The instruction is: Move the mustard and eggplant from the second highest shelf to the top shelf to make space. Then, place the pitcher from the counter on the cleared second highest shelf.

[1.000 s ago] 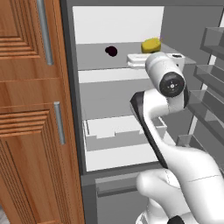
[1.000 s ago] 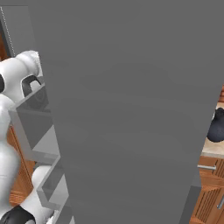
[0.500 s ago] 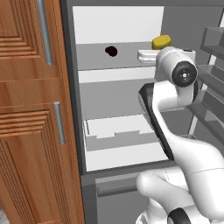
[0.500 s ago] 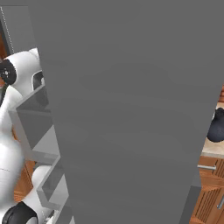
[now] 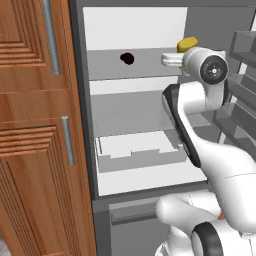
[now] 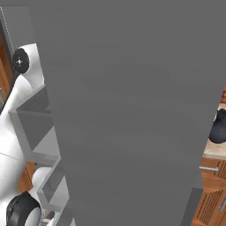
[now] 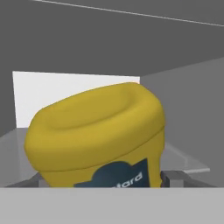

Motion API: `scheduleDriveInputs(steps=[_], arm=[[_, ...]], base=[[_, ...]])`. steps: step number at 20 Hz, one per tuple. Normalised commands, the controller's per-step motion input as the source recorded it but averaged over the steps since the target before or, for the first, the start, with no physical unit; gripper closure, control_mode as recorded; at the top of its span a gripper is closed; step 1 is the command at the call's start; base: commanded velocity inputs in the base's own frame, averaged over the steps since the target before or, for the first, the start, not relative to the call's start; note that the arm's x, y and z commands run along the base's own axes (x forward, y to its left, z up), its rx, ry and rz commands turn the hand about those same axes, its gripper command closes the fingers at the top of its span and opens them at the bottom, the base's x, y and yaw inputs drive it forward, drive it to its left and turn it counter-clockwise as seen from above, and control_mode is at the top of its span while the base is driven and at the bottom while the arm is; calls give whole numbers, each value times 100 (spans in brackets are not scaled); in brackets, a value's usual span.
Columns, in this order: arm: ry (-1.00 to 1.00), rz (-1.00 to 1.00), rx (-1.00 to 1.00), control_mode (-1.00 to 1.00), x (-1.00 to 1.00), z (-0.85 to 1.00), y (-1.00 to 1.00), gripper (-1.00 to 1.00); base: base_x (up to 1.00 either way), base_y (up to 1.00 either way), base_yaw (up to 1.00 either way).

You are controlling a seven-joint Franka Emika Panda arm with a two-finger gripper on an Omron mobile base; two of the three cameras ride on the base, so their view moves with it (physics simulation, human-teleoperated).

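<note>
My gripper (image 7: 105, 180) is shut on the mustard (image 7: 98, 135), a yellow squeeze bottle with a blue label that looms close in the hand view. A dark fingertip (image 7: 176, 177) shows on its right side. In the left base view the mustard (image 5: 187, 44) peeks out above my white wrist, high at the right of the open fridge. The eggplant (image 5: 127, 58), a small dark lump, lies on the second highest shelf (image 5: 105, 70), left of the hand. At the right edge of the right base view the dark pitcher (image 6: 218, 128) stands on the counter (image 6: 214, 152).
The grey fridge door (image 6: 132, 110) blocks most of the right base view. Door shelves (image 5: 240, 105) stick out at the right beside my arm. A white bin (image 5: 135, 152) sits lower in the fridge. Wooden cabinets (image 5: 35, 125) flank the fridge on the left.
My arm has risen and swung right, carrying the mustard up off the second highest shelf. The eggplant has stayed put.
</note>
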Motion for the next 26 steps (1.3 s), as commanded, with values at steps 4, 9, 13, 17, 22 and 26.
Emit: scheduleDriveInputs(steps=[4,9,13,17,22,26], arm=[[0,0,0,-100,34,-1,-3,100],[0,-1,0,-100,23,-18,0,100],[0,-3,5,-100,22,-26,0,100],[0,-4,8,-100,28,-10,0,100],[0,-3,11,-100,31,0,0,100],[0,-3,11,-100,29,0,0,100]], base=[[0,0,0],[0,0,0],[0,0,0],[0,0,0],[0,0,0],[0,0,0]])
